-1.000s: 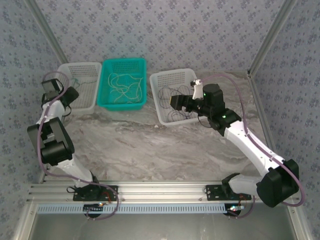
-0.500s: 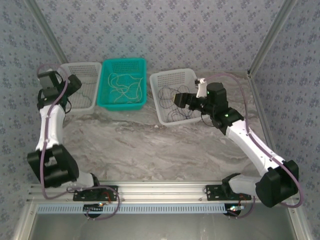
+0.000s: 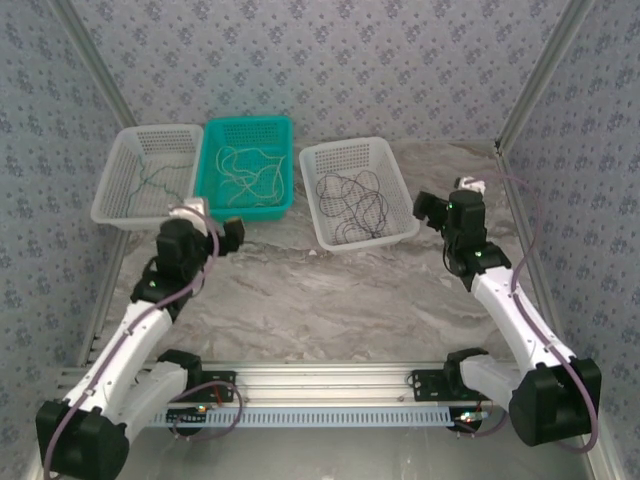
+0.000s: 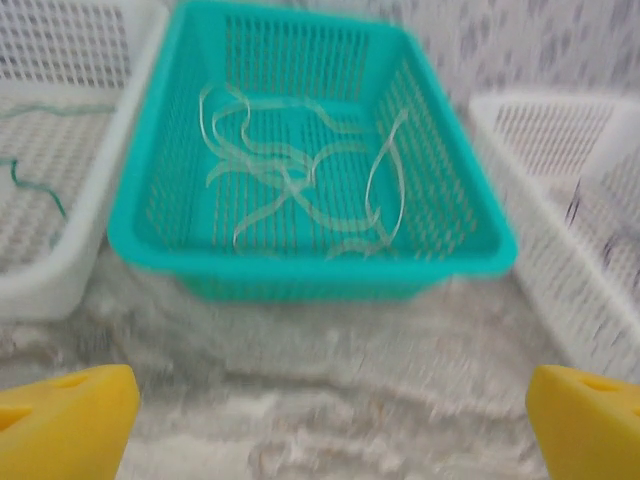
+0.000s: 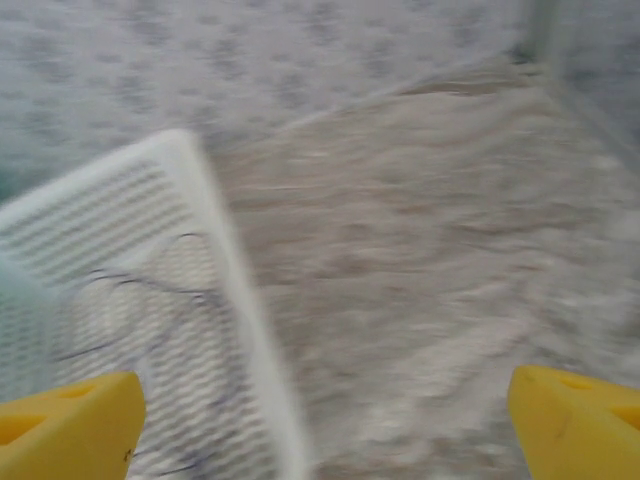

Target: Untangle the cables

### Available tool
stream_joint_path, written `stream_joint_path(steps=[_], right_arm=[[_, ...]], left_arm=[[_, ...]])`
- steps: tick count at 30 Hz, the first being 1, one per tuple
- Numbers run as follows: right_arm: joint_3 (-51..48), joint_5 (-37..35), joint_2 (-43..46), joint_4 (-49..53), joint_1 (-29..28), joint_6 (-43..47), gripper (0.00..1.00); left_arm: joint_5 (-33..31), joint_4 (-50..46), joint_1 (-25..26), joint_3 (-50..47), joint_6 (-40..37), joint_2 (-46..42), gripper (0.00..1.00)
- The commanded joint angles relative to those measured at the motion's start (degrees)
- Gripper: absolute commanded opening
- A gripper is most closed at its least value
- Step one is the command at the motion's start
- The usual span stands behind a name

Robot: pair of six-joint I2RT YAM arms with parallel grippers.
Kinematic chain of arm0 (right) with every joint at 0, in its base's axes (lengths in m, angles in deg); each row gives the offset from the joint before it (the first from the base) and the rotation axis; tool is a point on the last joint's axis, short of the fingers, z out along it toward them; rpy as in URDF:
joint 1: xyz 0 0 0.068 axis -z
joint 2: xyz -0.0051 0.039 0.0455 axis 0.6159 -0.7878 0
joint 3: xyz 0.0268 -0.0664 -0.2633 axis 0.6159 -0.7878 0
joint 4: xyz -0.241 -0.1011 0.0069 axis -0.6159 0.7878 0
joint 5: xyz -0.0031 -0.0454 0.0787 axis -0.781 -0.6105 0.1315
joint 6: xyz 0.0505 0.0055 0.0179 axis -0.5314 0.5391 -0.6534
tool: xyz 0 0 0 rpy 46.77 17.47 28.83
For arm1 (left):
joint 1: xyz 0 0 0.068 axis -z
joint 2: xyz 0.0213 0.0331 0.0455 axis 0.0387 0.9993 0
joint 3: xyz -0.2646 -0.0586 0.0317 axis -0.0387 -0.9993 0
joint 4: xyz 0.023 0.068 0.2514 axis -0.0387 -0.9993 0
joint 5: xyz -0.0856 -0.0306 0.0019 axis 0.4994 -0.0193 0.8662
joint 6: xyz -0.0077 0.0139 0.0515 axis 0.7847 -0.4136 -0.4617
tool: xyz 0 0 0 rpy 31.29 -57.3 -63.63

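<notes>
Cream cables (image 3: 243, 168) lie in the teal basket (image 3: 245, 213), green cables (image 3: 150, 178) left of it, dark cables (image 3: 352, 200) right of it. Left gripper (image 4: 330, 415) and right gripper (image 5: 325, 420) stand wide, empty; lift them away gently, bumping nothing

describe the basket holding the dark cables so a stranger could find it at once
Three baskets line the far side of the marble table. Take the rightmost basket, white, standing right of the teal basket. Only it holds dark wire loops.
</notes>
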Motion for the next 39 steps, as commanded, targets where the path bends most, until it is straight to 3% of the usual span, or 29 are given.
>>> stream_joint_path(steps=[1,3,7,9,12,13,15,18,20,21,25,26,28,29,39], right_arm=[[-6.67,-17.85,-0.04,-8.20,0.36,2.41,0.97],[-10.15,-20.98,-1.93,-11.99,0.78,3.10,1.00],[-12.10,-19.67,-11.79,-18.42,2.43,6.82,1.00],[-12.48,-18.14,-18.15,-24.67,3.15,10.42,1.00],[-9.79,-18.72,-25.50,-30.26,2.43,18.52,1.00],[-12.85,-15.25,-26.58,-39.00,3.03,22.20,0.99],[-15.29,-10.56,-25.96,-41.56,5.11,19.36,0.99],[-22.95,6.38,-23.28,-51.56,10.86,20.75,1.00],[-24.97,9.21,-28.30,-61.82,12.10,20.73,1.00],[-22.30,8.63,-25.97,-52.44,11.68,20.75,1.00],[-21.88,9.01,-26.83,-53.24,10.82,22.24,1.00],[-22.07,7.67,-26.77,-53.56,10.35,22.34,1.00],[-22.06,8.22,-26.63,-53.27,10.63,22.13,1.00],[-21.83,8.47,-26.42,-52.38,10.69,22.13,1.00],[-21.12,12.27,-26.44,-51.22,11.32,22.83,1.00]], left_arm=[[-9.95,10.19,1.71,-6.86,-6.78,-3.49,0.99],[-15.13,14.95,1.73,-10.51,-7.73,-4.04,0.99],[-21.68,22.80,1.59,-13.00,-14.03,2.20,0.99],[-23.07,24.06,1.34,-11.86,-15.22,7.63,0.99],[-20.55,33.58,-0.77,-13.14,-14.81,15.46,0.99],[-17.70,36.73,-2.61,-13.41,-13.94,18.33,0.99],[-14.36,42.05,-5.82,-13.46,-11.58,23.69,0.99],[-11.52,41.81,-7.75,-10.29,-13.69,29.28,0.99],[-10.03,45.14,-8.09,-10.31,-16.74,31.27,0.99],[-8.45,46.97,-8.90,-10.52,-17.48,32.48,1.00],[2.01,58.01,-18.20,-11.01,-10.54,41.80,0.99],[2.51,51.16,-18.57,-9.61,-10.06,39.77,0.99],[1.12,54.84,-17.47,-10.01,-11.15,41.28,0.99],[1.37,50.41,-17.40,-8.93,-11.17,40.19,0.99],[1.12,51.50,-17.26,-9.25,-11.31,40.58,0.99]])
